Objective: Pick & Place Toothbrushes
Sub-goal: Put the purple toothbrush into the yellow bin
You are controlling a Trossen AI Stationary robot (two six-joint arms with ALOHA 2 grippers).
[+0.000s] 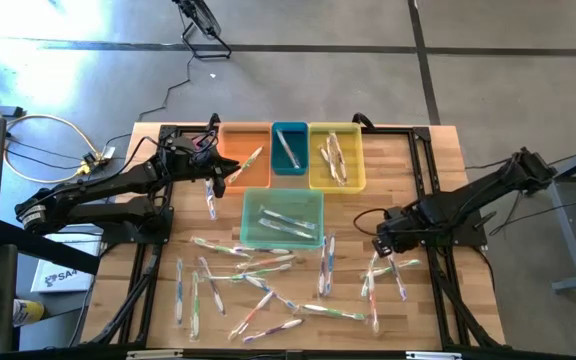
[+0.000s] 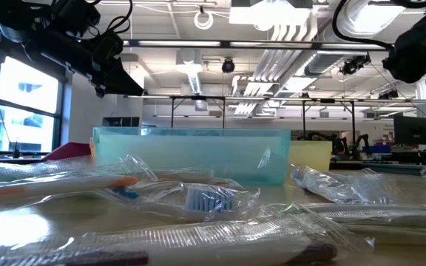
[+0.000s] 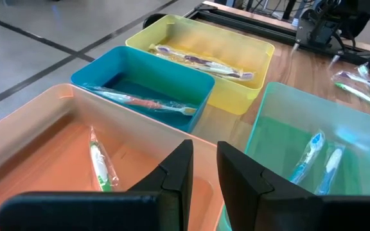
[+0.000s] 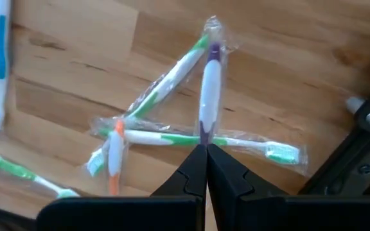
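My left hand (image 3: 201,176) hovers over orange bin (image 3: 37,147), fingers narrowly apart, empty. My right hand (image 4: 205,168) is shut, empty, above a purple toothbrush (image 4: 209,90) on bench (image 1: 428,170). Other toothbrushes (image 1: 258,270) lie scattered on bench, some in bins.

High cam straight down over whole bench (image 1: 438,150), low cam level at bench-top, wrist cams close; high and left-wrist share the bins (image 3: 191,83).

Grey concrete floor (image 1: 368,60), ceiling lights (image 2: 203,16), windows (image 2: 21,103), exposed ducts (image 2: 302,52)
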